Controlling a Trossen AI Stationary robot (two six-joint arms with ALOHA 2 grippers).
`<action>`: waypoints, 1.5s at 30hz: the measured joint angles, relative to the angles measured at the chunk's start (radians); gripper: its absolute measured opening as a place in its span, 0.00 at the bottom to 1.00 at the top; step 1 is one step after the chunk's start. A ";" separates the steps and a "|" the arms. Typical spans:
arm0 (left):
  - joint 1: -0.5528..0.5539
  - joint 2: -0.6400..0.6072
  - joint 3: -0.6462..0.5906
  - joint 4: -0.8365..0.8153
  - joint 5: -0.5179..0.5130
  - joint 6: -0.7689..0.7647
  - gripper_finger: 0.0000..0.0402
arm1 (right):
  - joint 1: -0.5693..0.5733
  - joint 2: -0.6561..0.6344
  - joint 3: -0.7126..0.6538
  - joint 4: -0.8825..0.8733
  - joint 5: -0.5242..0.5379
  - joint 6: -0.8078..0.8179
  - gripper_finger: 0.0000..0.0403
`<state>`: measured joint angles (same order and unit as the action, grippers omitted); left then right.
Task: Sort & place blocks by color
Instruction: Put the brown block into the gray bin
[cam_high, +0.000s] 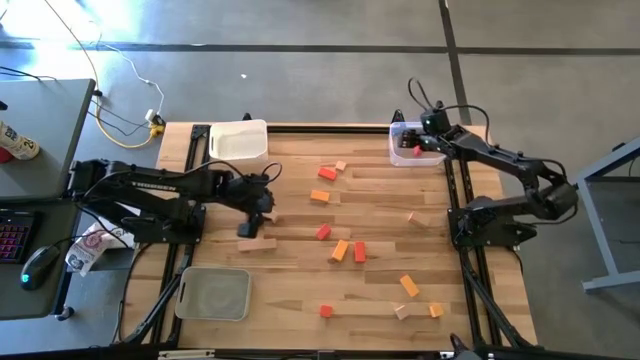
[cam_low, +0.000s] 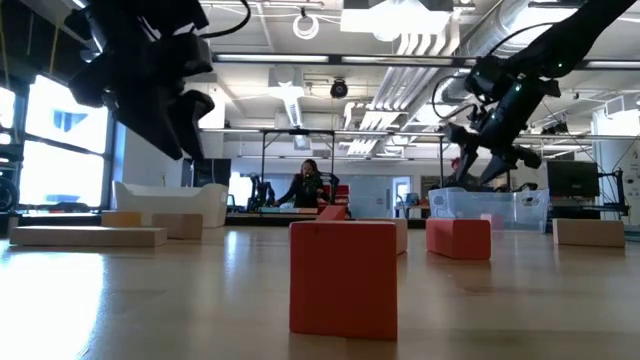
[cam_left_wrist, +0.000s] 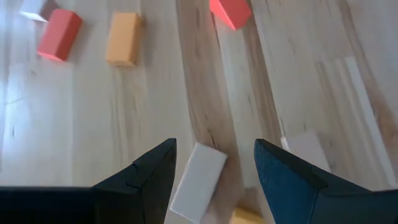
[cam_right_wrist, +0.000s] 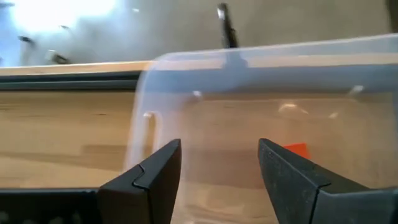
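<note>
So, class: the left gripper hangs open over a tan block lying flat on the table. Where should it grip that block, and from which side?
Likely from straight above, at the middle of the tan block, fingers closing across its narrow width. It lies flat between the left gripper's open fingers, its long sides bare.

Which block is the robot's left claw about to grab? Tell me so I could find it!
Look at the left gripper, open above the left half of the wooden table, between a white tray and a clear grey one. Right under it lies a short tan block, flat on the wood. It is plain pale wood and about the same size as the small red and orange blocks scattered further right.
</note>
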<state>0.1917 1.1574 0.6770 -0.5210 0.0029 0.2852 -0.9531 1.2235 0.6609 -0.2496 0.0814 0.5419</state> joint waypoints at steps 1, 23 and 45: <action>0.000 0.008 0.004 -0.004 -0.004 0.015 0.50 | 0.000 -0.016 0.000 0.000 -0.022 0.000 0.50; 0.005 0.231 0.016 -0.007 -0.112 0.067 0.50 | 0.255 -0.173 0.000 0.000 -0.158 -0.018 0.50; 0.006 0.358 0.016 0.005 -0.093 0.059 0.39 | 0.466 -0.172 0.000 -0.008 -0.162 0.001 0.50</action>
<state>0.1982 1.5152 0.6930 -0.5163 -0.0902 0.3437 -0.4868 1.0512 0.6609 -0.2579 -0.0807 0.5430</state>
